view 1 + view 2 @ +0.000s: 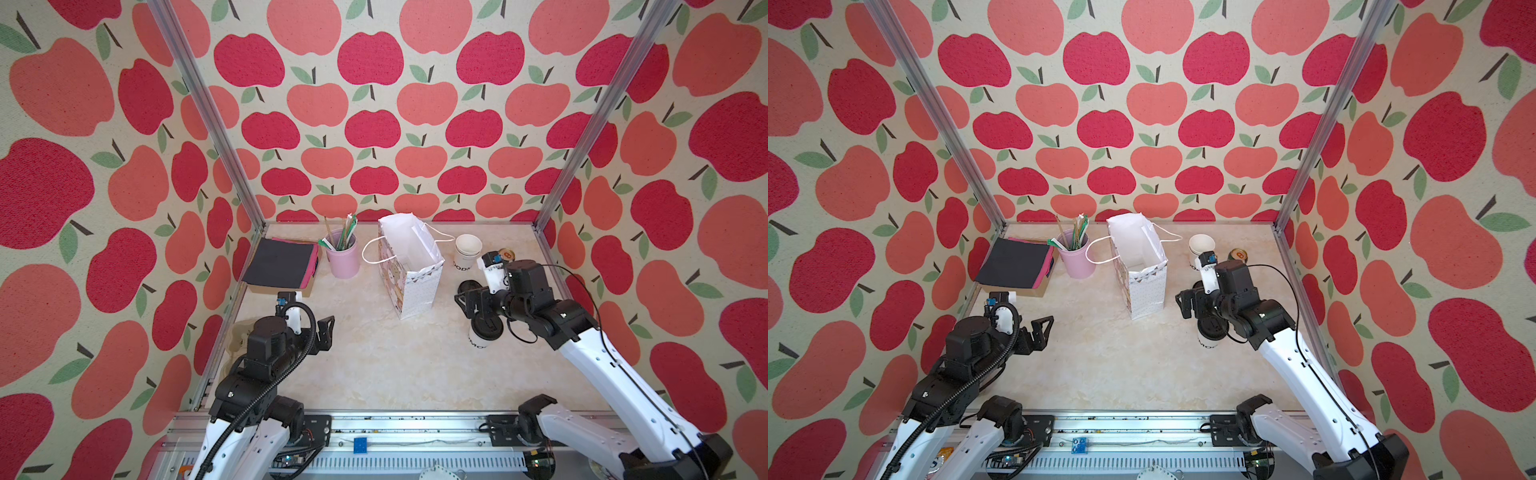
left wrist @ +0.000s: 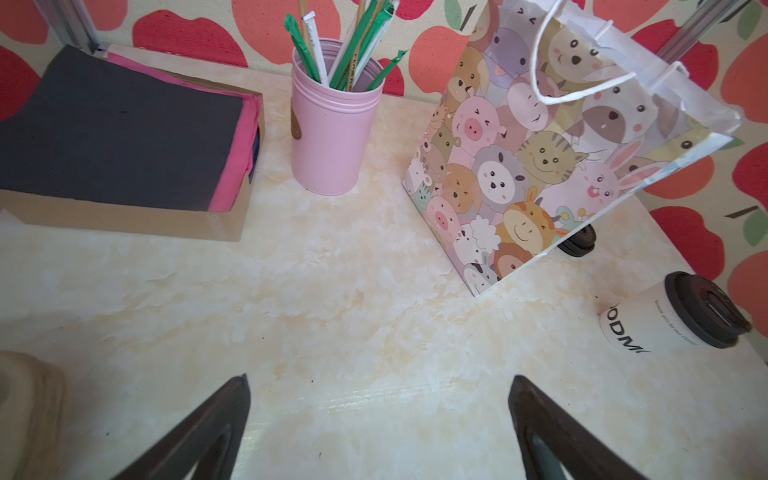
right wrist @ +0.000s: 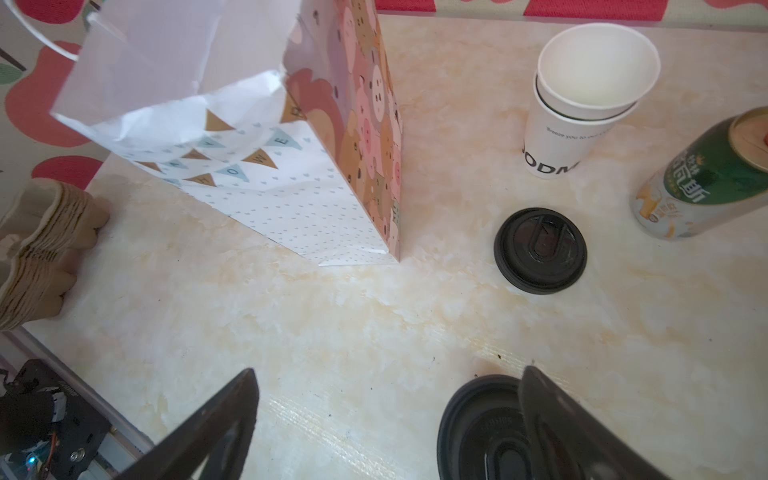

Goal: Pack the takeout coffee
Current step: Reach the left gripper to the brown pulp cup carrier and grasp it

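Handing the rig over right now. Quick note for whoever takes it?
Left hand: open, empty, over bare table on the left side.
Right hand: open, empty, over the lidded cup.
Cup: upright on the table, right of the bag and apart from it.
Bag: upright, mouth open, no cup inside.
Done: nothing packed yet.
Left: grip the cup, lift it, lower it into the bag.

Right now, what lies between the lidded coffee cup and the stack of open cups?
A loose black lid lies flat between the coffee cup and the cup stack; the right wrist view shows it.
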